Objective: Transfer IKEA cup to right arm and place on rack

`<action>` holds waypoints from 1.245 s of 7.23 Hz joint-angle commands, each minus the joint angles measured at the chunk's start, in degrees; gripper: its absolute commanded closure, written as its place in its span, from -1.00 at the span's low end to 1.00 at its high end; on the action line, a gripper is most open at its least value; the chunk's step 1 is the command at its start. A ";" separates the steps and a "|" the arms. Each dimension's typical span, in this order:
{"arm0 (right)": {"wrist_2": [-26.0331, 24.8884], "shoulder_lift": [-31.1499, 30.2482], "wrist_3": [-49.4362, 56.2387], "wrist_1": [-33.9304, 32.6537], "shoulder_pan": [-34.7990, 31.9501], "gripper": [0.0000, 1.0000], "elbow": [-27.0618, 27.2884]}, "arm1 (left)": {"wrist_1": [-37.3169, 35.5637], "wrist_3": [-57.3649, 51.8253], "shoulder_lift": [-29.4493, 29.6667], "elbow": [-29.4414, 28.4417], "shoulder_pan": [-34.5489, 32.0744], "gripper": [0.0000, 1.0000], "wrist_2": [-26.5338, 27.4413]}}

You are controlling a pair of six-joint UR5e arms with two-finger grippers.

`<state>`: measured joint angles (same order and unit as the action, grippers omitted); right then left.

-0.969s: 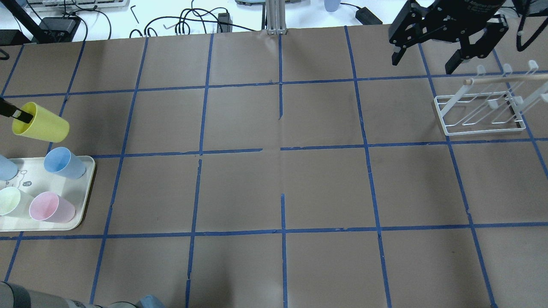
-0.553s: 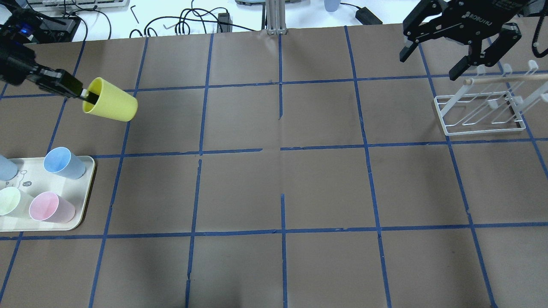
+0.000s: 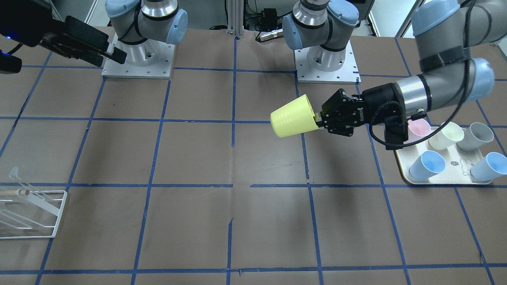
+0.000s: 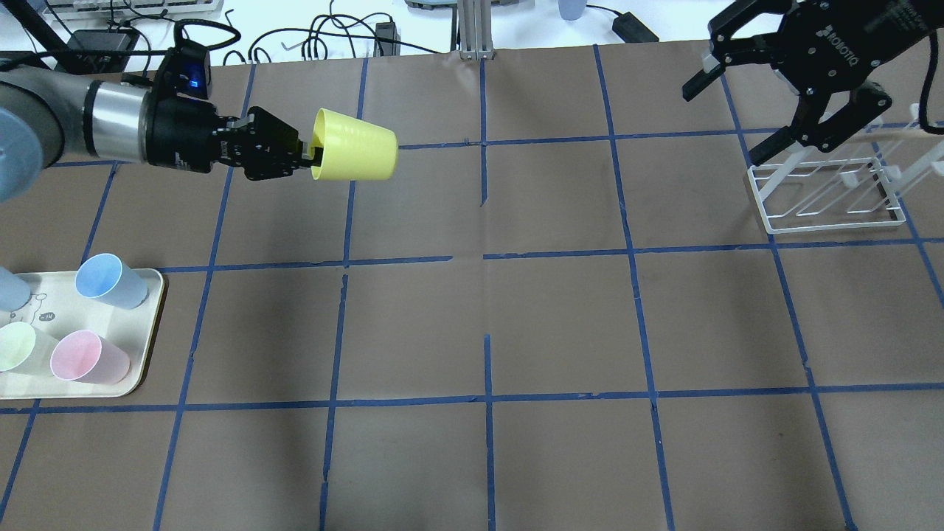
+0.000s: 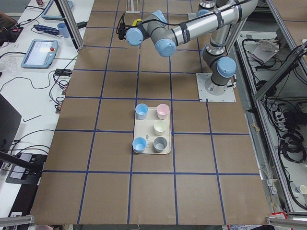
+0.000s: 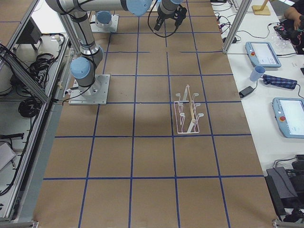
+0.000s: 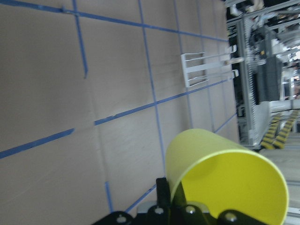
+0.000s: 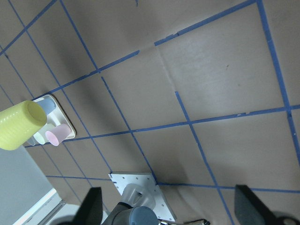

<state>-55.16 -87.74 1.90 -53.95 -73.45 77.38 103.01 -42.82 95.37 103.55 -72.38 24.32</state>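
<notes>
The bright yellow IKEA cup [image 4: 355, 154] is held on its side above the table, base toward the table's middle. My left gripper [image 4: 310, 153] is shut on its rim, one finger inside the cup. The cup also shows in the front view [image 3: 294, 116], the left wrist view [image 7: 229, 180] and the right wrist view [image 8: 19, 124]. My right gripper [image 4: 729, 119] is open and empty, in the air at the far right beside the white wire rack [image 4: 826, 215]. The rack stands empty and also shows in the front view [image 3: 35, 215].
A cream tray [image 4: 153, 299] at the near left holds a blue cup [image 4: 110, 280], a pink cup [image 4: 87, 357] and a pale green cup [image 4: 18, 346]. In the front view the tray [image 3: 451, 176] holds several cups. Cables and devices lie beyond the table's far edge.
My left arm has carried the yellow cup from the table's left edge rightward and farther back. My right gripper has stayed about where it was beside the rack, only rising slightly, still open.
</notes>
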 commanded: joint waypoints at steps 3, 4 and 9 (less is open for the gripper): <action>10.67 -0.33 -10.44 8.42 -0.29 -1.00 0.14 | -3.96 -0.16 1.22 6.40 -16.00 1.00 -30.54; 10.78 -0.59 -14.78 8.51 -0.47 -1.00 0.05 | -3.87 -0.16 0.35 7.44 -17.78 1.00 -31.78; 13.41 1.41 -37.29 7.55 -0.73 -1.00 -1.00 | -4.92 -0.34 0.43 9.03 -24.20 1.00 -43.11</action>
<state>-42.01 -88.14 -31.12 -45.92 -74.17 76.97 98.77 -43.12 95.70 112.55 -95.42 -15.89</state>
